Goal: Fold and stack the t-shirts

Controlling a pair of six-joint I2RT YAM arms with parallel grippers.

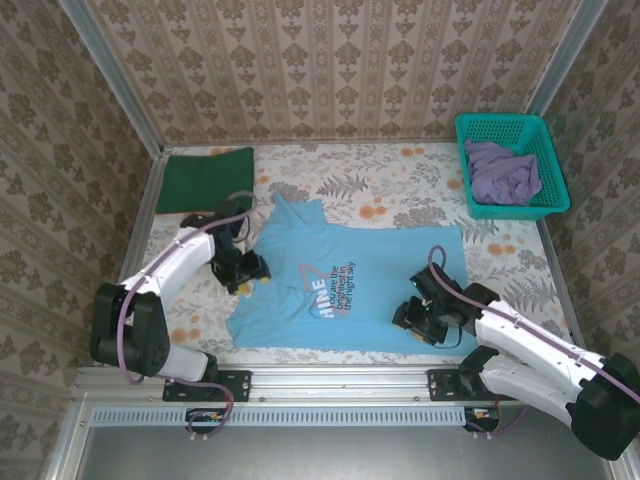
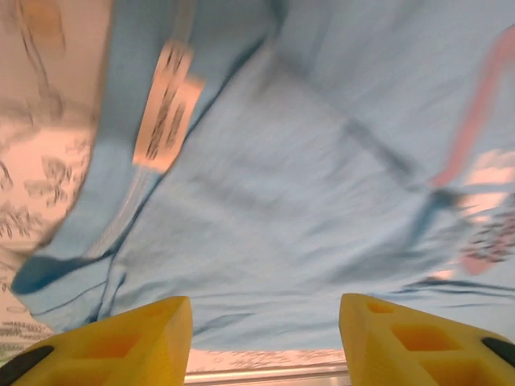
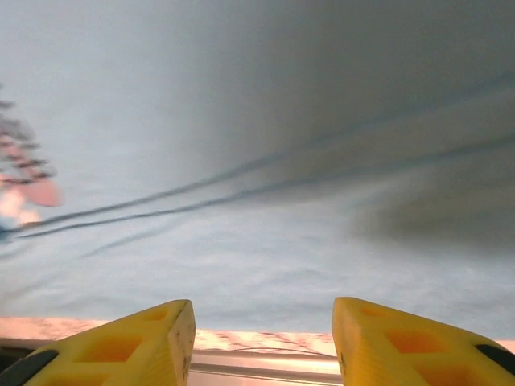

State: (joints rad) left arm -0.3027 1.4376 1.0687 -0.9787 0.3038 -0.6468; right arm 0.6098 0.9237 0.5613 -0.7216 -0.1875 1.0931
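Top external: light blue tee [image 1: 350, 290] spread on surface [image 1: 400, 190], left gripper [image 1: 248, 274] & right gripper [image 1: 413, 318] over it, both open, nothing held.

Overhead overview, wrist cameras close above t-shirt [image 1: 380, 270]

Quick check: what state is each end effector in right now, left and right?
Left end effector: open, holding nothing, above the light blue t-shirt.
Right end effector: open, holding nothing, above the same t-shirt.

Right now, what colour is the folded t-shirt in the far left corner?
The folded t-shirt is dark green; the top external view shows it best.
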